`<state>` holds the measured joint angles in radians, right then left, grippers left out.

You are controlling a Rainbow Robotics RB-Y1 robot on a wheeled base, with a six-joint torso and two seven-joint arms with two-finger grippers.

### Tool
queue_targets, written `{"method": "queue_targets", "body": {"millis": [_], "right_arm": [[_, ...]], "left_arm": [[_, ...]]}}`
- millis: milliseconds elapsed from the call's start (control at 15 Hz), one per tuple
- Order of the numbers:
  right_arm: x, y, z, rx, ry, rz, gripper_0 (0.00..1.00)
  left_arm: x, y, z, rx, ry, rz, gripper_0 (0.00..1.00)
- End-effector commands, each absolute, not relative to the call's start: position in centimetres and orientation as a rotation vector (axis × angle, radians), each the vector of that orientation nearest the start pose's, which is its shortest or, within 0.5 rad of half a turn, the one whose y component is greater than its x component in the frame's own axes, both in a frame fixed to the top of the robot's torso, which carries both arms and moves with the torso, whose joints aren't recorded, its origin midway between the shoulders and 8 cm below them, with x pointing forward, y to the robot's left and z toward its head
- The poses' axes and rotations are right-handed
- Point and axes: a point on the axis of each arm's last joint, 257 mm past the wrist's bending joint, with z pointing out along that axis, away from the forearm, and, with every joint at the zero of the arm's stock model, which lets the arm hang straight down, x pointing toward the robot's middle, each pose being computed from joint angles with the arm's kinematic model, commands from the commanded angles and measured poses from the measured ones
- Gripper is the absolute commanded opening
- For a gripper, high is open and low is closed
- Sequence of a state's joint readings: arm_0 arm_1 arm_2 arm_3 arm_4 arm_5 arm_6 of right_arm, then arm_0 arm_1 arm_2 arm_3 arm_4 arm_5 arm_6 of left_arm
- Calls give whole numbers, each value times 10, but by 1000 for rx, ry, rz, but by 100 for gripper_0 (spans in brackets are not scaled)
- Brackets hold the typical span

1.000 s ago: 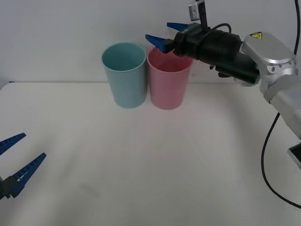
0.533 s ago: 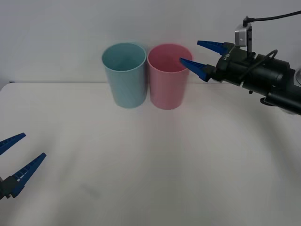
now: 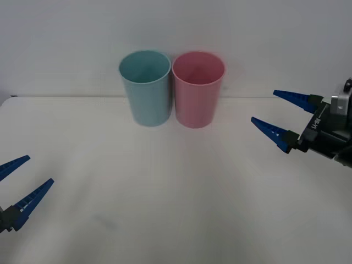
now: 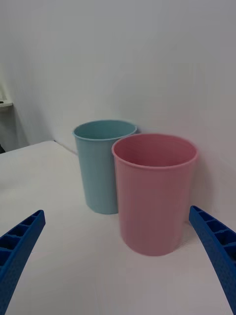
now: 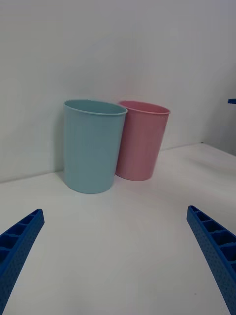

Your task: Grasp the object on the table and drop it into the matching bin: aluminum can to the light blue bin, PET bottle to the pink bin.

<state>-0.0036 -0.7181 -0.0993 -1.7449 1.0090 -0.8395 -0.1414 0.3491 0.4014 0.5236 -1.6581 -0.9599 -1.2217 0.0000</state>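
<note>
The light blue bin (image 3: 146, 87) and pink bin (image 3: 198, 88) stand upright, touching, at the desk's (image 3: 165, 192) far edge. My right gripper (image 3: 276, 117) hovers right of them, fingers spread wide; my left gripper (image 3: 21, 180) waits low at the near left, equally wide

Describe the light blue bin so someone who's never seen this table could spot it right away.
Look to the far edge of the white table, by the wall, where two tall round bins stand side by side. The light blue bin is the one on the robot's left; its neighbour, the same shape and size, is the pink bin.
</note>
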Motion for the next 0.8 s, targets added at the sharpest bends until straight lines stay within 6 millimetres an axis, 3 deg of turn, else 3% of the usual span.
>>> {"method": "queue_targets", "body": {"millis": [67,467,800], "right_arm": [[417,-247,-119,-787,1428,534,100],[353,-305,-162,-808,1496,431,100],[325,-332,-176,-774,1556,410,100]], "left_arm": [[342,330,-169,465,1441,-567,100],[342,330,-169,465,1441,-567,100],[342,330,-169,465,1441,-567,100]]}}
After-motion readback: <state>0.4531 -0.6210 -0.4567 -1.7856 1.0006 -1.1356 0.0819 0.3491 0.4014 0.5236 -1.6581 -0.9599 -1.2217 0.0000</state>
